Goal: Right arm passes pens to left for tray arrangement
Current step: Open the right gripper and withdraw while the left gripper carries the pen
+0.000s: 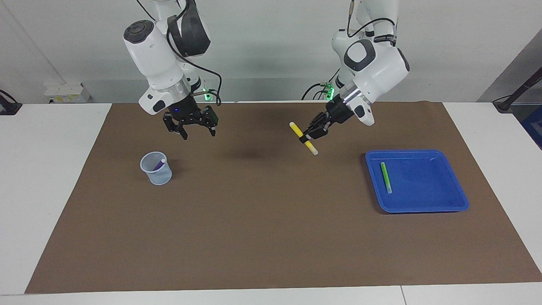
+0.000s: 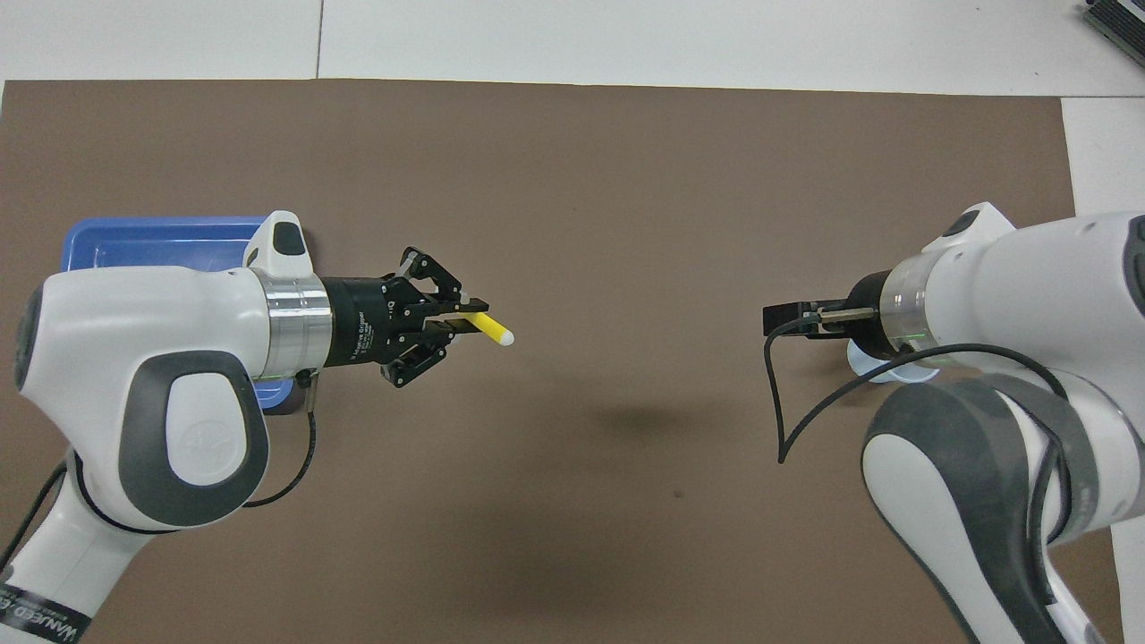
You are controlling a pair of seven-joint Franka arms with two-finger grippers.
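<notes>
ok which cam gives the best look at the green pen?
Facing view. The green pen lies in full sight in the blue tray, near the rim toward the table's middle. In the overhead view the left arm covers most of the tray and hides the pen.

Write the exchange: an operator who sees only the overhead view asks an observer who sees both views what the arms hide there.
Operator: The left arm covers most of the tray. Is anything in it?
Observer: One green pen lies flat in it, near the tray's rim toward the table's middle.
Operator: I see the left gripper gripping the yellow pen. Where is the purple one?
Observer: The purple pen stands in the cup, which the right arm largely hides from you.
</notes>
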